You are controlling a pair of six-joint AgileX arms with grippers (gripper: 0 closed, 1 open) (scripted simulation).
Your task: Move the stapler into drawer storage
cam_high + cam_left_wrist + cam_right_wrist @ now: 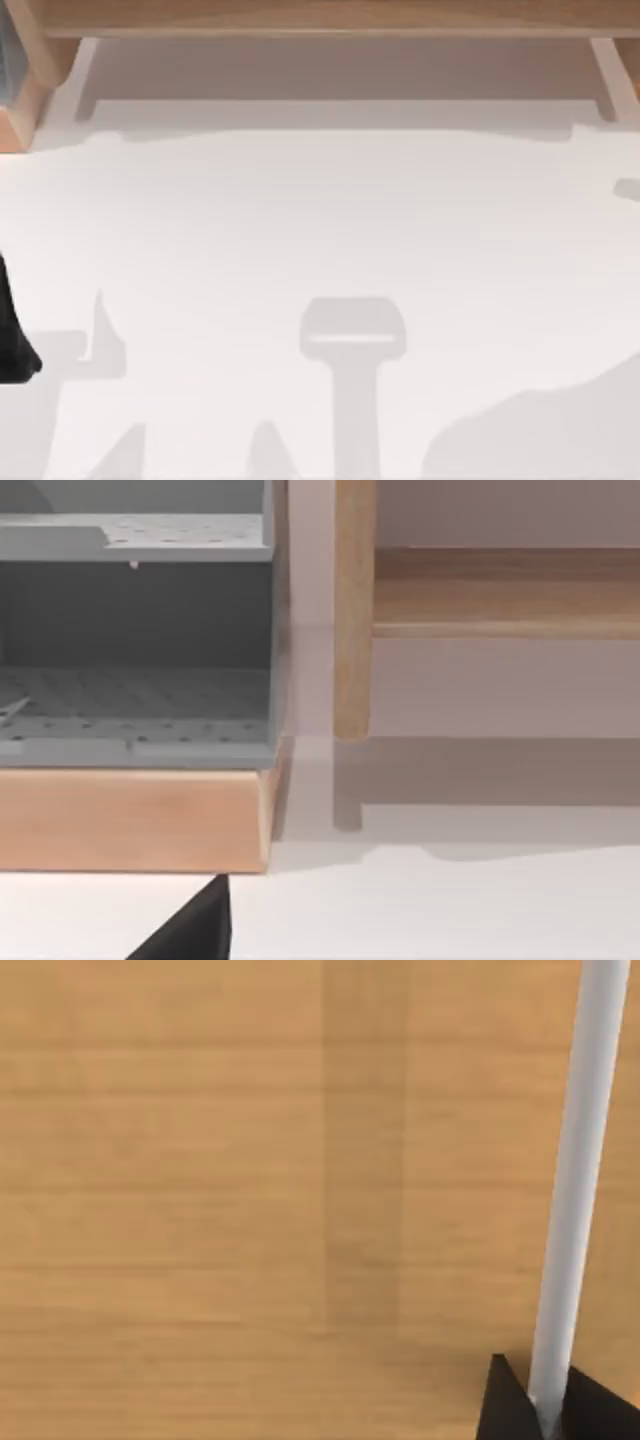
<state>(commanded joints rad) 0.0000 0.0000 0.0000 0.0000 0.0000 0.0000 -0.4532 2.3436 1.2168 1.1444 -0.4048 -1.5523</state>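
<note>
Drawer storage (135, 710), grey, rests on a wooden base (130, 820).

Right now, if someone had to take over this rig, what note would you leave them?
Left gripper: low over the white table, facing the grey drawer unit on its wooden base; open or shut, cannot tell.
Right gripper: close up against a wooden front, at a white bar, perhaps a handle; grip cannot be confirmed.
Stapler: I cannot tell where it is, nor whether it is stowed.
Done: nothing I can confirm.
Left: find the stapler, check the drawer's state, put the stapler inside.
</note>
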